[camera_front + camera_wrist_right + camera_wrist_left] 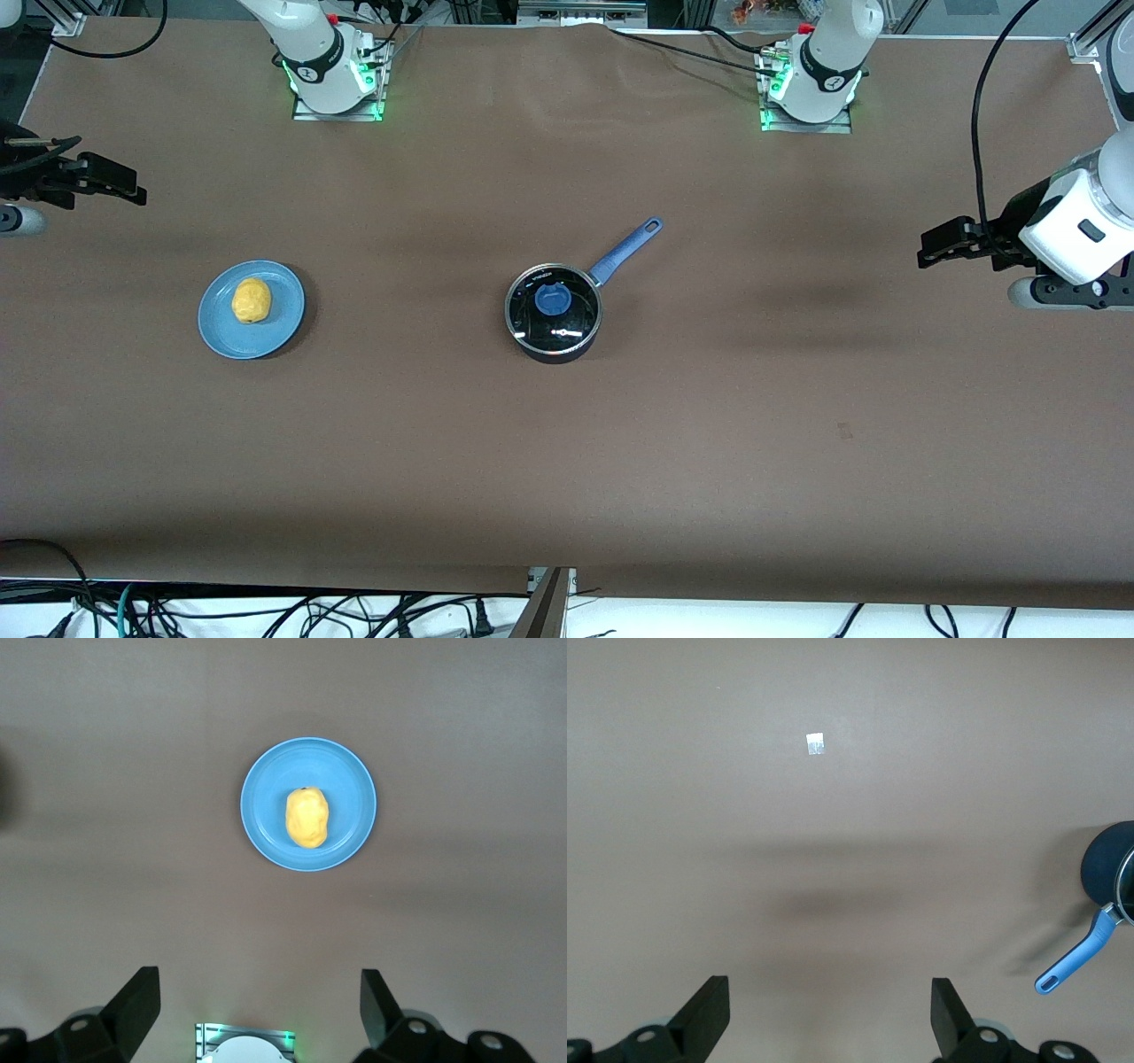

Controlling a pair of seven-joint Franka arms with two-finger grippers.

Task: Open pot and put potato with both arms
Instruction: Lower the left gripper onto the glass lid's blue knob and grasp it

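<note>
My left tool [930, 246] hangs over the bare brown surface [709, 425] at my left arm's end, its fingers [704, 1014] spread wide with nothing between them. My right tool [124, 182] hangs over my right arm's end of the surface, fingers [133, 1005] just as wide apart and empty. The pot [554, 312] sits about midway between my two arms, its glass lid [553, 305] on, blue knob [552, 299] at the centre, and its blue handle [627, 252] angling away from the front camera toward my left arm's base. The potato [252, 300] lies on a light-blue plate [221, 332] toward my right arm's end, well apart from the pot. From my right wrist, plate [266, 828] and potato [306, 818] show whole; from my left wrist, only the pot's edge [1103, 868] and handle [1076, 961] show.
</note>
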